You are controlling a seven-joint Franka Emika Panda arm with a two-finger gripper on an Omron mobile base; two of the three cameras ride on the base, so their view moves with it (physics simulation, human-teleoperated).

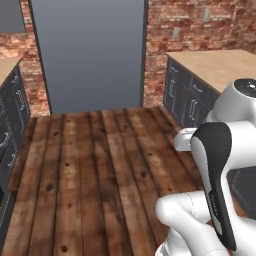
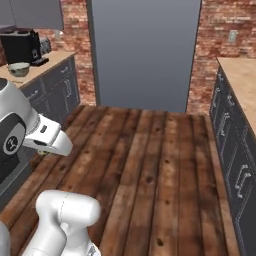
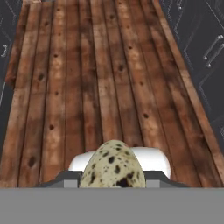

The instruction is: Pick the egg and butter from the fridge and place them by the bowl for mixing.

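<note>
No writing can be read anywhere; on the left, a pale greenish bowl [image 2: 19, 68] sits on the far worktop [image 2: 47, 62] beside a black coffee machine [image 2: 25, 46]; in the middle, the claw [image 3: 113, 177] is clamped on the egg [image 3: 113, 165], which is tan with dark brown speckles, held above the wooden floor [image 3: 96, 78]; a tall grey door panel is set in the brick wall [image 1: 200, 25].

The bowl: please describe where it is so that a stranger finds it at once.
In the right base view, look at the left wooden counter by the brick wall. A black coffee machine stands on it, and the bowl sits just in front. It is small, round and pale greenish, unlike the dark, boxy machine.
</note>
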